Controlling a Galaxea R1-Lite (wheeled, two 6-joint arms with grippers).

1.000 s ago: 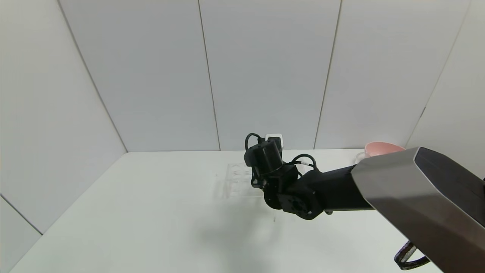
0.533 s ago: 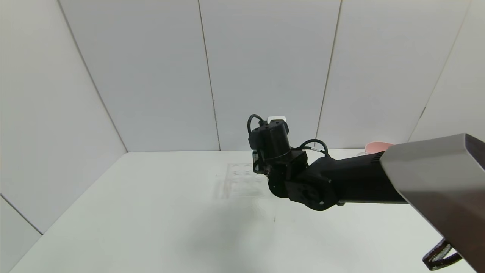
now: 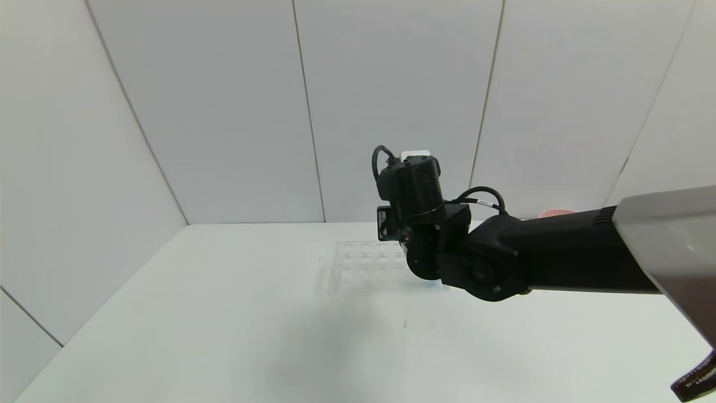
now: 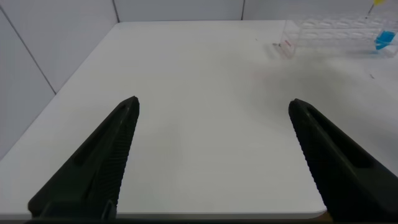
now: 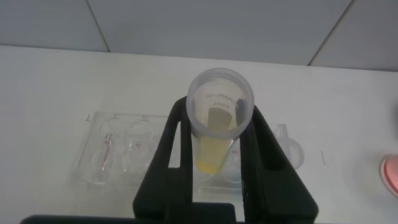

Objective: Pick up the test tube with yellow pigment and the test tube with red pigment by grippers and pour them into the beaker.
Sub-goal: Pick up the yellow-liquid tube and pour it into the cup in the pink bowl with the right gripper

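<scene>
Right wrist view, right gripper (image 5: 214,140) fingers clamping yellow test tube (image 5: 219,118) above rack (image 5: 118,149)

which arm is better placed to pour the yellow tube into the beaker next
Right. The right gripper already holds the test tube with yellow pigment lifted above the tube rack, with the beaker standing just beside the rack. The left gripper hangs open and empty over bare table, far from both.

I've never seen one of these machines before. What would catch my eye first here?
The big black right arm, reaching over the white table with its right gripper shut on the test tube with yellow pigment, held above the clear tube rack. Seen from its wrist, yellow liquid sits at the tube's bottom. The left gripper hangs open over bare table, and a blue patch shows at the rack's end.
</scene>
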